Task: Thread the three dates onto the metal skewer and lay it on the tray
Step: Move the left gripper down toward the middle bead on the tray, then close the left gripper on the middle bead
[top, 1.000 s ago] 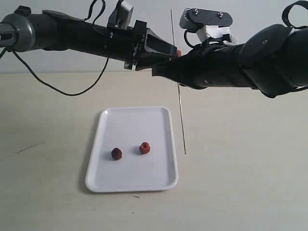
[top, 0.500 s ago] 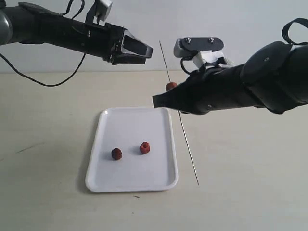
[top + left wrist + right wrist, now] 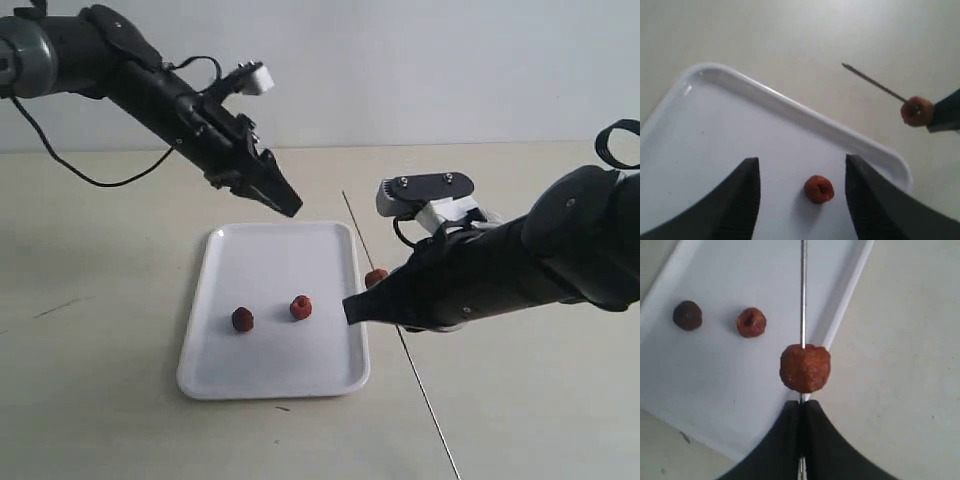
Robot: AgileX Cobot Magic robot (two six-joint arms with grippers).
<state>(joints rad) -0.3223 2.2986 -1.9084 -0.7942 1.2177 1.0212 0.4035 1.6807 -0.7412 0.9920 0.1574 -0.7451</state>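
The white tray holds two dates: a dark one and a reddish one. A third date is threaded on the thin metal skewer, which slants beside the tray's right rim. My right gripper is shut on the skewer right next to that date. My left gripper hangs open and empty above the far part of the tray. In the left wrist view the reddish date lies on the tray between the open fingers, well below them.
A beige tabletop surrounds the tray. A black cable trails from the left arm at the back left. The skewer's lower end reaches toward the table's front.
The left arm swung away from the skewer and dropped toward the far part of the tray. The right arm lowered the skewer, with the date on it, beside the tray's right rim.
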